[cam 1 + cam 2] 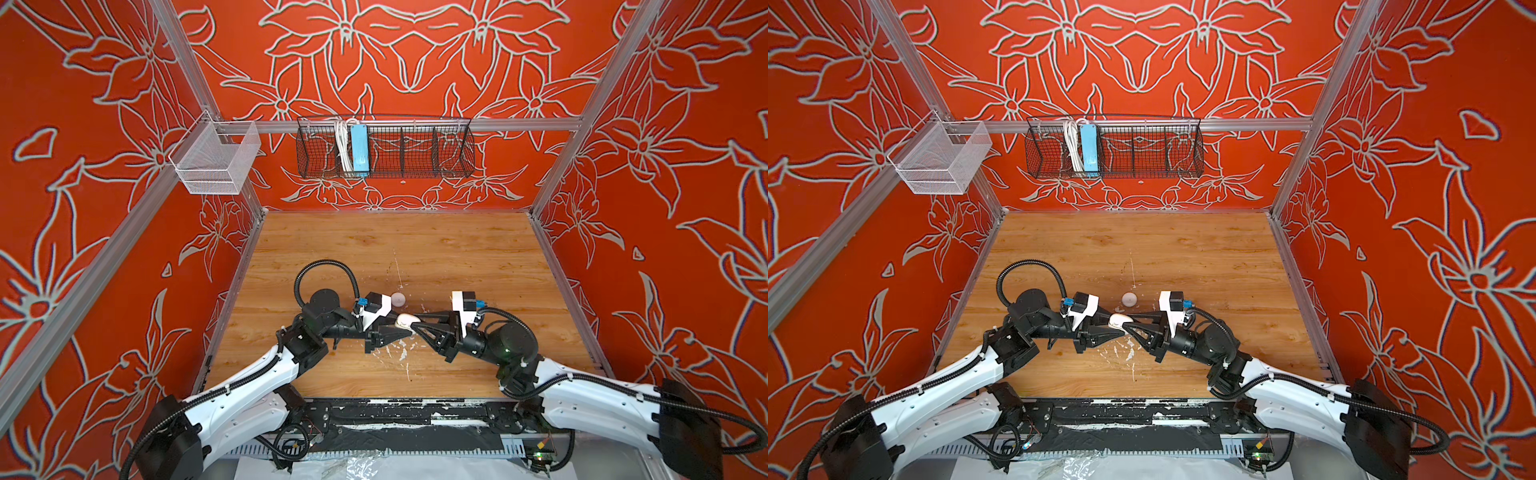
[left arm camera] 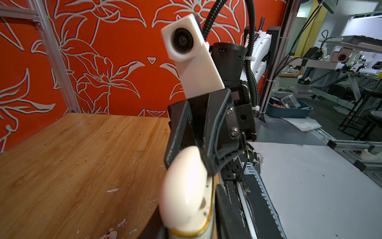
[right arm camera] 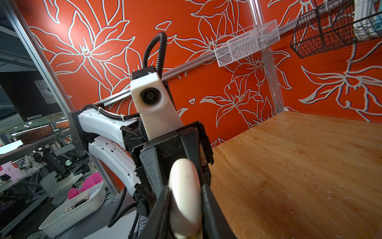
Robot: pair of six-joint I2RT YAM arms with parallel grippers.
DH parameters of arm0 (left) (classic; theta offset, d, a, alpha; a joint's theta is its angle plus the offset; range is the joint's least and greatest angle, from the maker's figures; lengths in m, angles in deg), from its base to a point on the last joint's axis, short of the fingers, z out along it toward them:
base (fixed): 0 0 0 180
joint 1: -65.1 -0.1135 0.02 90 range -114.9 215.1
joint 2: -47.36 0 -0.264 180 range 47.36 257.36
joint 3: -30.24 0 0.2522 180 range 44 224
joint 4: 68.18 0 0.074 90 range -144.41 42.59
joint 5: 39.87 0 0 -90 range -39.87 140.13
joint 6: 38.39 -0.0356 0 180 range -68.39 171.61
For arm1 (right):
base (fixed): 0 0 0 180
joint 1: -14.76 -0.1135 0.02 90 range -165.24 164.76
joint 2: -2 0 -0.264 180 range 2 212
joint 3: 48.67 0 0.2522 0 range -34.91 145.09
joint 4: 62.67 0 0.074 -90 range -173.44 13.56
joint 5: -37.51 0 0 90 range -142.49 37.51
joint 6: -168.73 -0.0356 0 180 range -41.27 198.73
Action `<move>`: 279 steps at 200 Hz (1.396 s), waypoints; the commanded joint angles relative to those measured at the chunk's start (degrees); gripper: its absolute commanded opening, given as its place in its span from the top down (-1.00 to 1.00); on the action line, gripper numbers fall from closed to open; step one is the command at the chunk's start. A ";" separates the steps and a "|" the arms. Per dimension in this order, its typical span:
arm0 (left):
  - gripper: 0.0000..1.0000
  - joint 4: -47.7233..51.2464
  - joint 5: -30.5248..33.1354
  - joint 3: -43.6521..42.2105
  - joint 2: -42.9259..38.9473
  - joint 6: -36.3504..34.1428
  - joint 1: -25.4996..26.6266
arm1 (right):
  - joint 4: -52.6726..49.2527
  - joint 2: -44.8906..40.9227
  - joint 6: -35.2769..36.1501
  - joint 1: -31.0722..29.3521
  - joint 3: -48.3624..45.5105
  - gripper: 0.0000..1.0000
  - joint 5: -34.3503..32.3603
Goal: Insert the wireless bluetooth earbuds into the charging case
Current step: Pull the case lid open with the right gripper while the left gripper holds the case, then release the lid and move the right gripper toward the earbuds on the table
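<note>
Scene on the wooden table (image 1: 374, 249). The left gripper (image 1: 400, 324) and right gripper (image 1: 415, 324) are set tip to tip near its front middle, each pinched on an opposite end of the white oval charging case (image 1: 406, 320), its long axis laid along the line between them. A round white case (image 1: 397, 299) is seen just behind. The earbuds cannot be told from paint flecks.

This was a robotics lab. The wooden tabletop (image 1: 415, 249) sat in a cell of aluminium posts (image 1: 582, 124) and red floral walls (image 1: 83, 208), with two robot arms (image 1: 249, 386) mounted at its front edge. Beyond the open side, the wrist views showed more benches with rigs (image 2: 341, 55), stools (image 2: 372, 92) and bins (image 3: 68, 217).
</note>
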 commanded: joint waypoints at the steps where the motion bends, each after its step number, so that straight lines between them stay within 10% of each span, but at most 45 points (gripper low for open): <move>1: 0.39 -3.56 -4.74 0.23 -1.66 -0.23 0.46 | 0.46 0.37 -0.64 0.69 -1.15 1.00 -6.37; 77: 0.91 -2.70 -5.21 0.56 -1.58 -0.93 0.48 | -1.83 -0.13 -0.87 0.69 -0.55 0.97 -7.37; 107: 1.00 -1.49 -6.19 1.03 -1.40 -1.96 0.54 | -14.09 -2.06 -2.76 0.69 2.37 0.04 -15.77; 172: 1.00 0.64 -6.22 1.29 -1.40 -4.36 0.54 | -20.87 -4.53 -1.38 0.75 4.25 -0.13 -19.58; 232: 1.00 1.54 6.16 0.14 1.13 -3.61 -0.01 | -35.88 -10.27 3.64 0.78 9.85 -0.62 -24.34; 279: 1.00 -8.46 5.43 -3.93 6.33 3.79 -7.24 | -52.82 -9.71 0.73 1.48 13.28 -0.63 -47.15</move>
